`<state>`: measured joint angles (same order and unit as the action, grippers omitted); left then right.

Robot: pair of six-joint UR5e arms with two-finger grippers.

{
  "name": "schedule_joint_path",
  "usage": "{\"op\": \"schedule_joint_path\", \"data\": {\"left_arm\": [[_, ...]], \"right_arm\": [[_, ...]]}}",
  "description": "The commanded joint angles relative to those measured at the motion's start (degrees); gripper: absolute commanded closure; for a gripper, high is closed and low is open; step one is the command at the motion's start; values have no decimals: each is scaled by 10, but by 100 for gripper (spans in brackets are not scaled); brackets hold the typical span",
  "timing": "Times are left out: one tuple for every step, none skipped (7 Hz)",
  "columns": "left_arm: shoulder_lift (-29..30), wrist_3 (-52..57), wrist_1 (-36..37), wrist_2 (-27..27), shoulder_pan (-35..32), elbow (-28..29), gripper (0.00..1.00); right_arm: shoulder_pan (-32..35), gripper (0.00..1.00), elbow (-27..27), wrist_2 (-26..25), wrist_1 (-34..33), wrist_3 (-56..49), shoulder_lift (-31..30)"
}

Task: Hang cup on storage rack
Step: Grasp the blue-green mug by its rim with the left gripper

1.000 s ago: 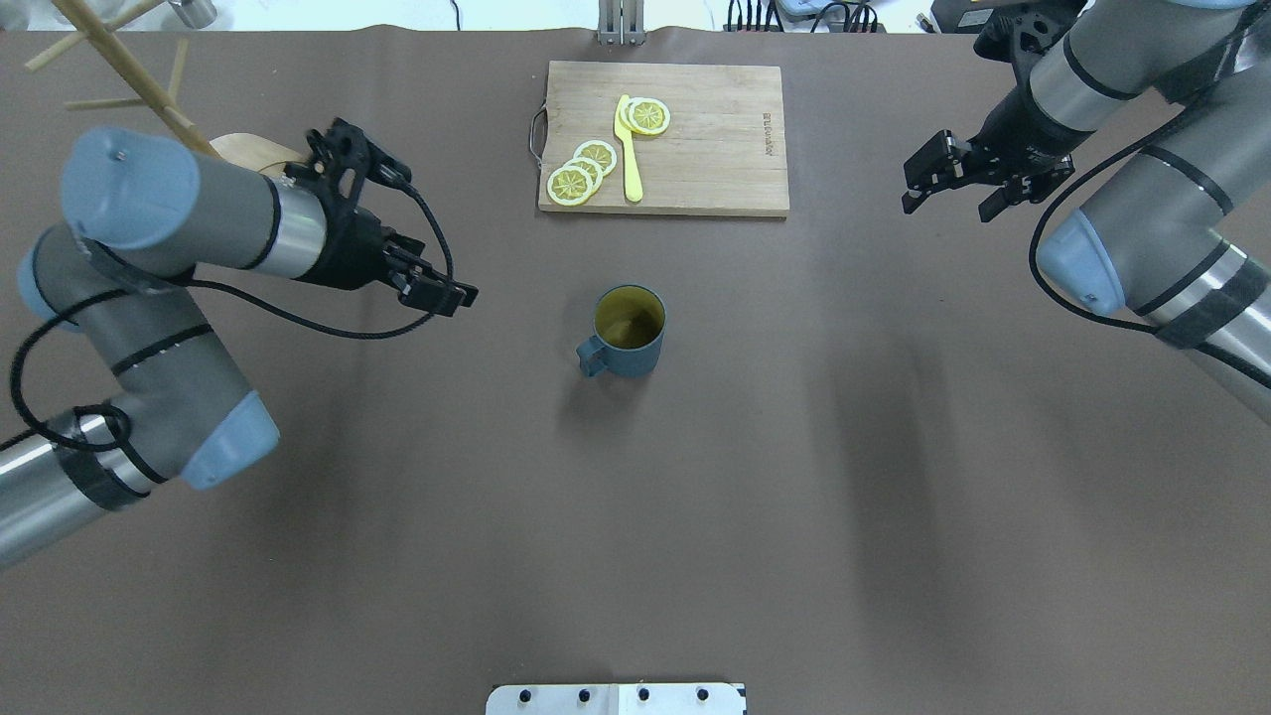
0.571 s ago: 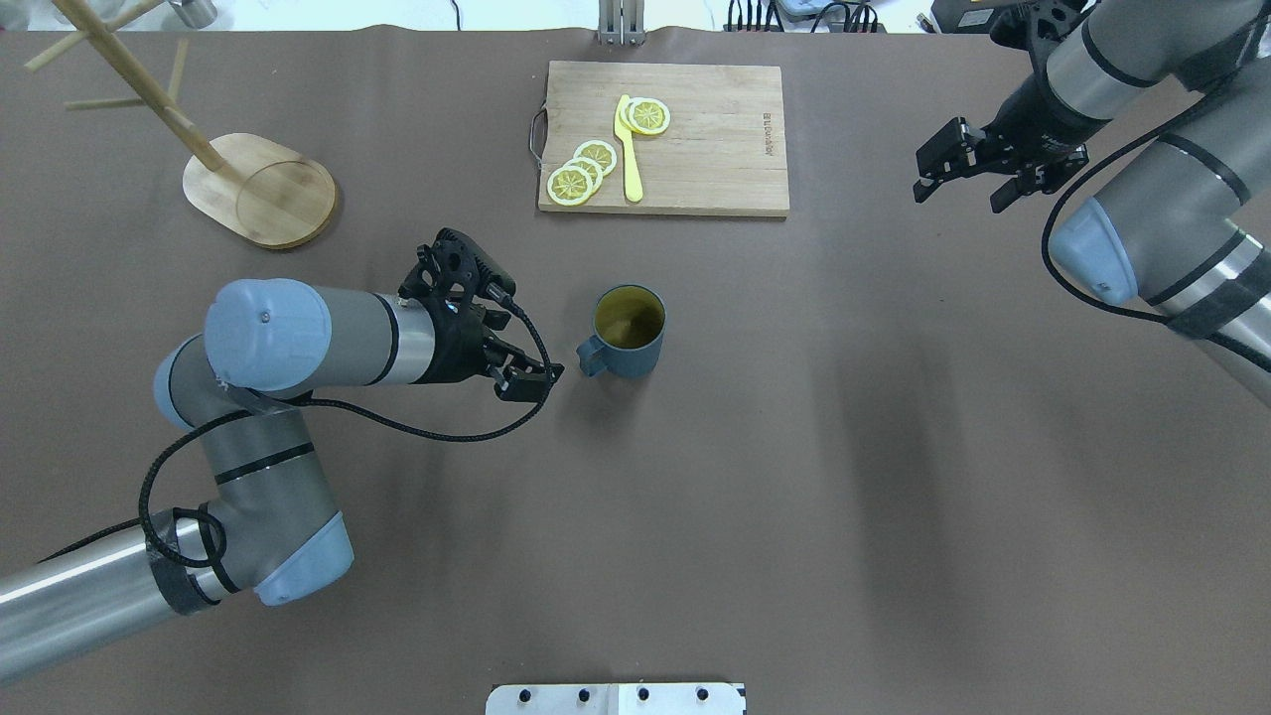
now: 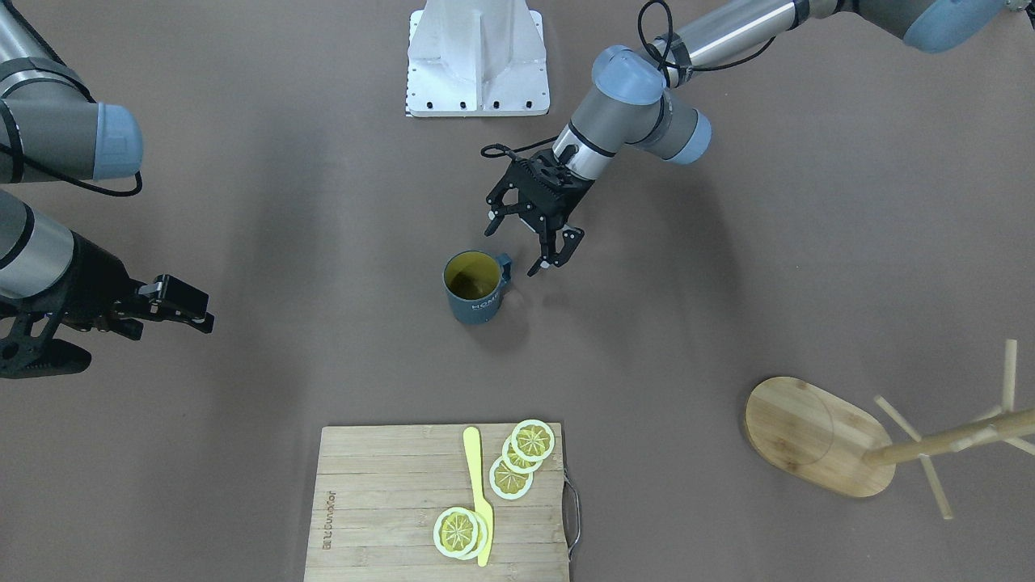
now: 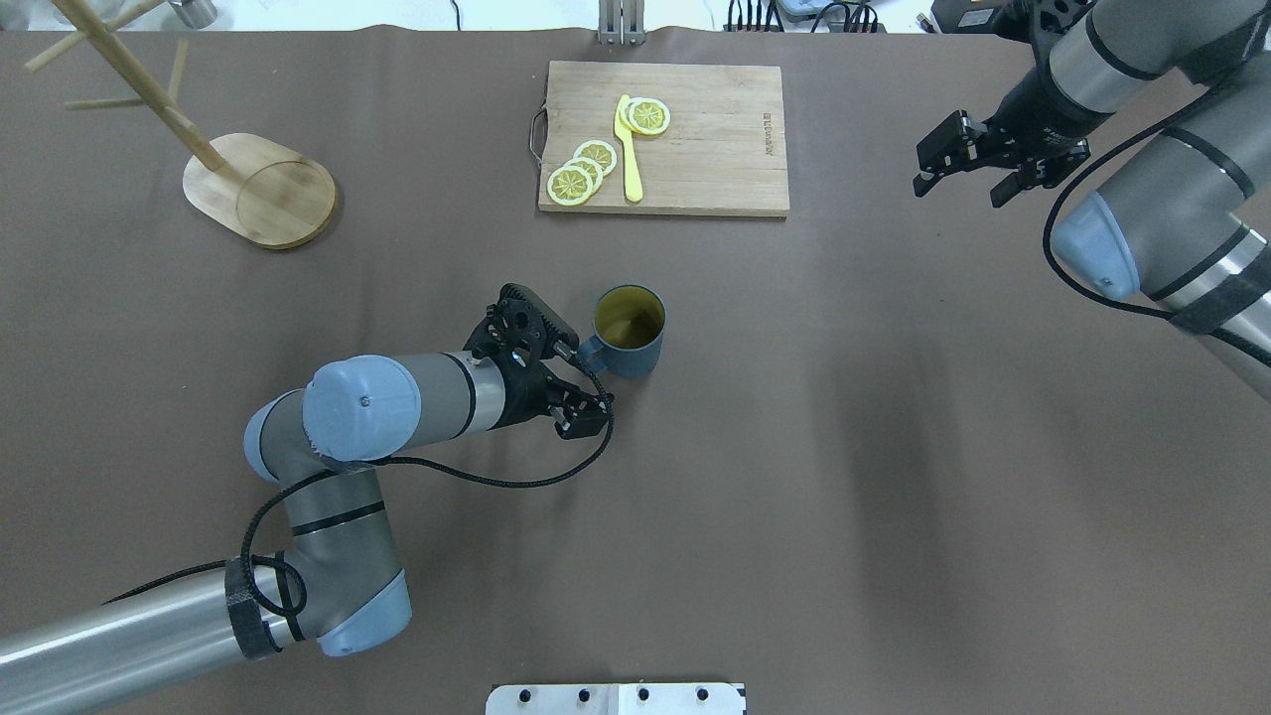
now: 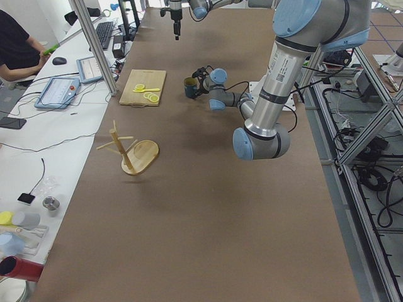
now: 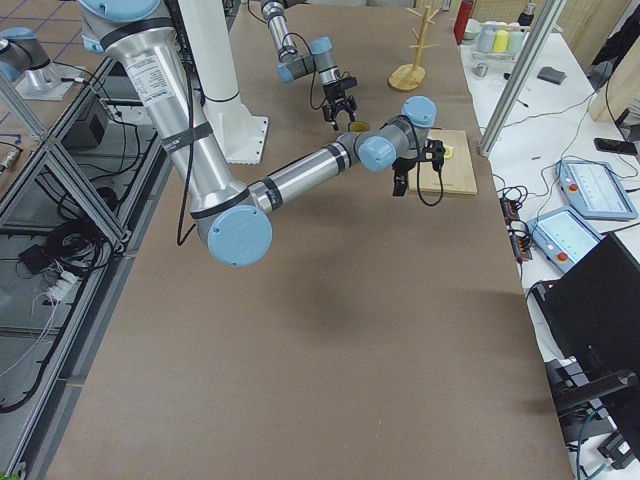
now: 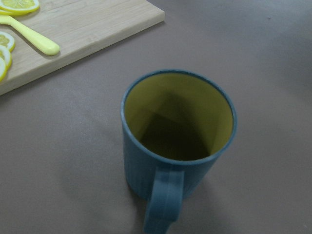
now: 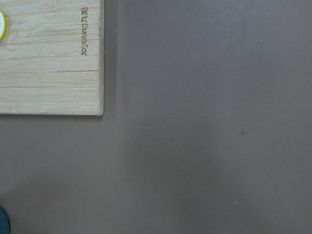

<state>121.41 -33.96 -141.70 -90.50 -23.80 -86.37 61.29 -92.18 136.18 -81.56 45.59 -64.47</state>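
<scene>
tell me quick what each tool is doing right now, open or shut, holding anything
Left tool: open, holding nothing, right beside the handle of the cup.
Right tool: open, holding nothing, far from the cup.

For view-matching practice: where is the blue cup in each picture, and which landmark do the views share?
Front-facing: cup centre.
Overhead: cup centre.
Exterior left: cup top, left of centre.
Exterior right: cup top centre, partly hidden.
Left wrist: cup fills centre.
Right wrist: cannot tell; blue sliver, bottom-left corner.
Landmark: cutting board, in all views.
</scene>
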Motion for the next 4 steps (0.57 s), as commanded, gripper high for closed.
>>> {"op": "schedule_joint_path", "data": {"left_arm": [[12,1,2,22,-1,6,17],[15,1,2,23,-1,11,30],[15,1,2,23,-3,14,37],[16,0,2,23,-6,21,47]], "right_arm": [[0,0,0,5,0,0,1],[0,0,1,5,0,0,1],[0,0,1,5,0,0,1],[-1,0,1,4,0,1,2]]}}
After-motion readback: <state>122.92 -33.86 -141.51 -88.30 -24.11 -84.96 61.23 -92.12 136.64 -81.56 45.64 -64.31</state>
